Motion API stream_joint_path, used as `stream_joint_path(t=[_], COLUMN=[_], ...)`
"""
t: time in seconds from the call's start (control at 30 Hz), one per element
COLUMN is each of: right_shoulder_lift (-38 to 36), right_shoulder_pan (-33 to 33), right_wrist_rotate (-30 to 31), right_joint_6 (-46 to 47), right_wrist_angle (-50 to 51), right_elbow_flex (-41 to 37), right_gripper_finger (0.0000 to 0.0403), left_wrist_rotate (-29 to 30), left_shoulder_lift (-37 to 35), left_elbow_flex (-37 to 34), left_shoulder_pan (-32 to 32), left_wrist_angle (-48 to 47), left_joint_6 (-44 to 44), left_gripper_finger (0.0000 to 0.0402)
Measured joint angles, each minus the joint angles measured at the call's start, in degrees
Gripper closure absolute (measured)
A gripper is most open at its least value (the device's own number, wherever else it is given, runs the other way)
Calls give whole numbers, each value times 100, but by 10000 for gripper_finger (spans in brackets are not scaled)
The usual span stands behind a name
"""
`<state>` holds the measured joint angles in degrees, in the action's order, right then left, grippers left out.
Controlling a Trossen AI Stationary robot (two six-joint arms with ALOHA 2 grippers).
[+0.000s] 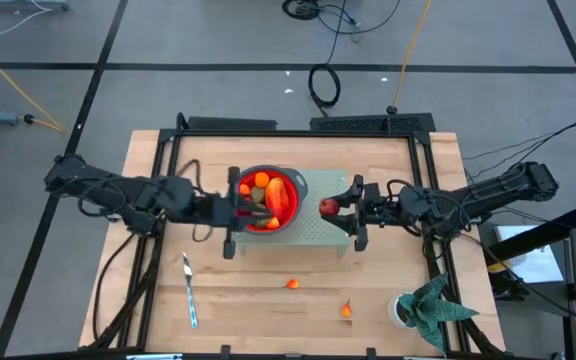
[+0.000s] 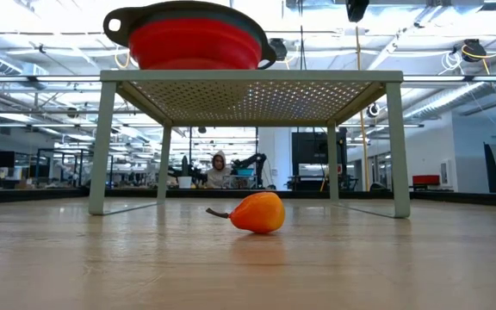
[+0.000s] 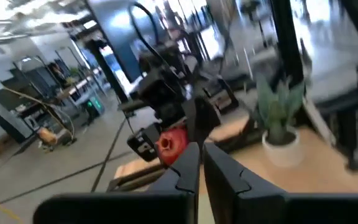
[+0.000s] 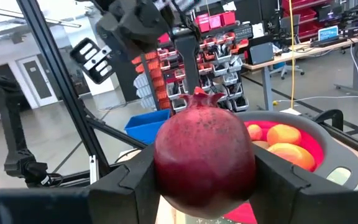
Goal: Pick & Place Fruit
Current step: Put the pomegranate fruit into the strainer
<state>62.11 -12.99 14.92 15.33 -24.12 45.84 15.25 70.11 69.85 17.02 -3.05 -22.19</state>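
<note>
Holding: right claw (image 4: pixel 205 171) grips a dark red pomegranate (image 1: pixel 328 207) between its two fingers, above the pale green perforated stand (image 1: pixel 320 232).
Key relation: red collapsible colander (image 1: pixel 268 200) lies directly ahead of the right claw, toward the left arm; its near rim sits just beside the pomegranate.
Axis: pomegranate is round, crown upward; no preferred orientation for release.
Colander contents: orange fruit pieces (image 4: pixel 283 135) already fill part of it; open room appears to remain on the near side.
Left claw (image 1: pixel 230 212): closed, empty, over the colander's far edge; likely the main obstruction.
Remaining: two small orange fruits (image 1: pixel 294 284) on the worktop (image 1: pixel 158 160), nearer the front edge.
</note>
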Motion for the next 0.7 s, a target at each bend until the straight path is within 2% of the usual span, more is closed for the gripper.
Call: stream_joint_path(t=[0.17,0.3,0.5,0.6,0.7], right_shoulder_lift=[0,0,0,0,0], right_shoulder_pan=[0,0,0,0,15], right_wrist_rotate=[-2,-17,-22,-40,-321], right_joint_6=[0,105,407,602,865], right_wrist_angle=[20,26,83,77,44], right_elbow_flex=[0,0,0,0,0], right_gripper_finger=[216,220,216,217,221], left_wrist_rotate=[23,31,511,583,586], left_shoulder_lift=[620,985,1393,1542,1673], left_elbow_flex=[1032,1504,1775,1780,1780], left_shoulder_pan=[0,-9,-45,-115,-192], left_wrist_angle=[-903,-1105,-1086,-1051,-1050], left_joint_6=[-660,-1341,-1943,-2000,-2013], left_gripper_finger=[342,296,219,183,156])
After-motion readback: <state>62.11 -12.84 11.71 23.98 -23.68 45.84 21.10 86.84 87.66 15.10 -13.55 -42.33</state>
